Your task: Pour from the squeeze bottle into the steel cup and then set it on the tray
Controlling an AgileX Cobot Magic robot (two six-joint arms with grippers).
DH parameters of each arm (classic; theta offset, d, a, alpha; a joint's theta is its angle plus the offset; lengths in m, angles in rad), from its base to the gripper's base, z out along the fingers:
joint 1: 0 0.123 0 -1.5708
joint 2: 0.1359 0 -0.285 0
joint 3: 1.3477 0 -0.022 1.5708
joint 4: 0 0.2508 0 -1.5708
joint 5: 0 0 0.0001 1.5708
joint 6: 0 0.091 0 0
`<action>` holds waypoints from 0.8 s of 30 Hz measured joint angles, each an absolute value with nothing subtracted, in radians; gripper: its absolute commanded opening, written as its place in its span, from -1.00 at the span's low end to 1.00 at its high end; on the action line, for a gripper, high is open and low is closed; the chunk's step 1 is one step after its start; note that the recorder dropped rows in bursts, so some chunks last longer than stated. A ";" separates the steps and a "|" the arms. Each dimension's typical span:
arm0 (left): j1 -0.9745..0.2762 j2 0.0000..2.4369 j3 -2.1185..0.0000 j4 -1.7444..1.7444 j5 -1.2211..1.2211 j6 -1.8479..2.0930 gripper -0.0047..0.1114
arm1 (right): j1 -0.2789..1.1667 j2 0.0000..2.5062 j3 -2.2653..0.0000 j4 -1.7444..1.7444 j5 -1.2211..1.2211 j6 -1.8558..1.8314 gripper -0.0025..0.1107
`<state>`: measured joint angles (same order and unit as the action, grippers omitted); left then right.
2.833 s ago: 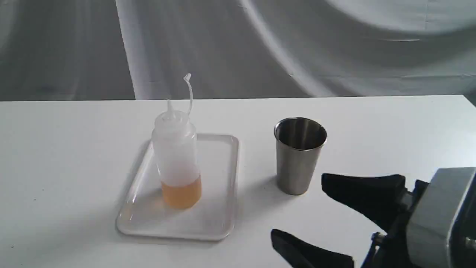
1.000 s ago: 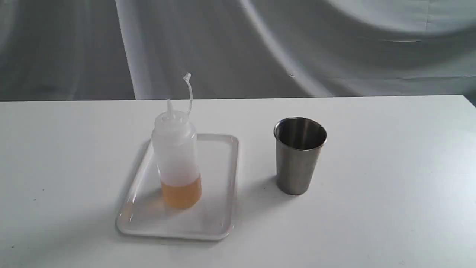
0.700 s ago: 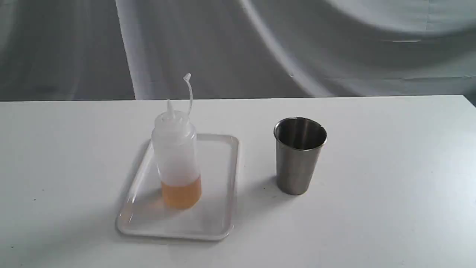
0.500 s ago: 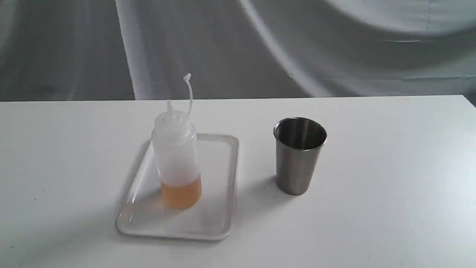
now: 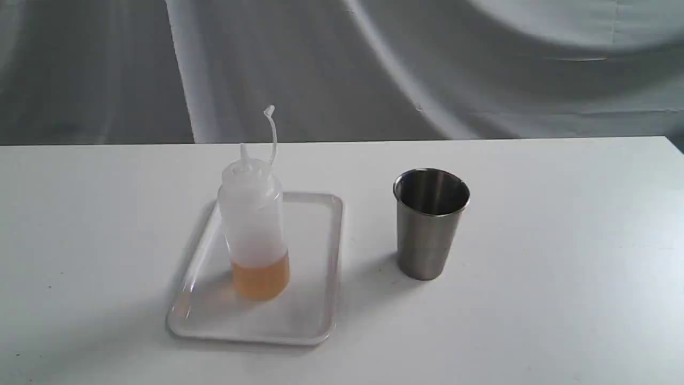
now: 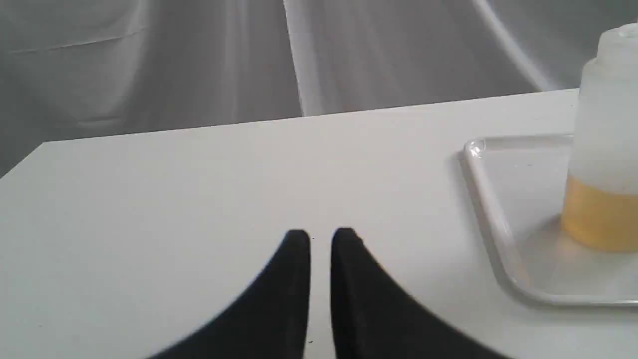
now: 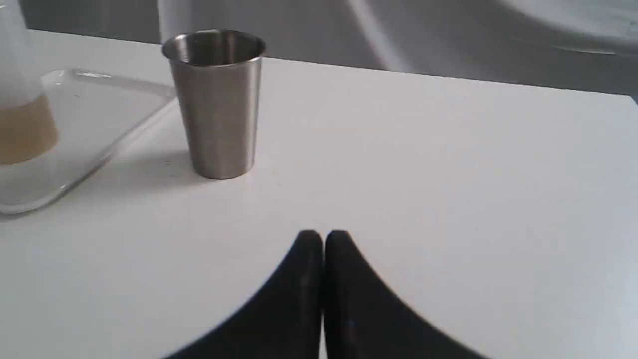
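The squeeze bottle (image 5: 254, 230) stands upright on the white tray (image 5: 320, 251), amber liquid at its bottom and its cap strap curling up above the nozzle. The steel cup (image 5: 429, 230) stands upright on the table to the tray's right, apart from it. Neither gripper shows in the exterior view. In the left wrist view my left gripper (image 6: 321, 237) hovers well above bare table, fingers nearly together and empty, with the tray (image 6: 498, 239) and bottle (image 6: 605, 149) off to one side. My right gripper (image 7: 324, 237) is shut and empty, well short of the cup (image 7: 217, 104).
The white table (image 5: 561, 256) ends at a far edge in front of a grey draped cloth backdrop (image 5: 374, 64). Its right corner shows at the far right of the exterior view. Nothing else stands on the table.
The right gripper, open at the lower right of the exterior view in the earliest frame, has left that view. Over the last second nothing on the table has moved.
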<state>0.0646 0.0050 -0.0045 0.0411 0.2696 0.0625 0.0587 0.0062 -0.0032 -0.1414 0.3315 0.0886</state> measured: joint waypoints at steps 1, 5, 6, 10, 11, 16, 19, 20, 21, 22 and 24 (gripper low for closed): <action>0.065 0.005 -0.004 0.041 0.270 0.063 -0.78 | 0.044 0.006 -0.003 -0.141 0.333 0.089 -0.96; 0.065 0.005 -0.004 0.041 0.270 0.063 -0.78 | -0.005 0.006 -0.003 -0.139 0.333 0.089 -0.96; 0.065 0.005 -0.004 0.041 0.270 0.063 -0.78 | -0.017 0.006 -0.003 -0.139 0.333 0.089 -0.96; 0.065 0.005 -0.004 0.041 0.270 0.063 -0.78 | -0.060 0.006 -0.003 -0.139 0.333 0.089 -0.96; 0.065 0.005 -0.004 0.041 0.270 0.063 -0.78 | -0.075 0.006 -0.003 -0.139 0.333 0.089 -0.96; 0.065 0.005 -0.004 0.041 0.270 0.063 -0.78 | -0.134 0.006 -0.003 -0.139 0.333 0.089 -0.96; 0.065 0.005 -0.004 0.041 0.270 0.063 -0.78 | -0.163 0.006 -0.003 -0.139 0.333 0.089 -0.96; 0.065 0.005 -0.004 0.041 0.270 0.063 -0.78 | -0.170 0.006 -0.003 -0.139 0.336 0.089 -0.96; 0.065 0.005 -0.004 0.041 0.270 0.063 -0.78 | -0.174 0.006 -0.003 -0.141 0.339 0.089 -0.96; 0.065 0.005 -0.004 0.041 0.270 0.063 -0.78 | -0.179 0.006 -0.003 -0.143 0.341 0.087 -0.96; 0.065 0.005 -0.004 0.041 0.270 0.063 -0.78 | -0.181 0.006 -0.003 -0.160 0.350 0.076 -0.96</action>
<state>0.0646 0.0050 -0.0045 0.0411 0.2696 0.0625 -0.1812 0.0062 -0.0032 -0.1600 0.3497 0.0763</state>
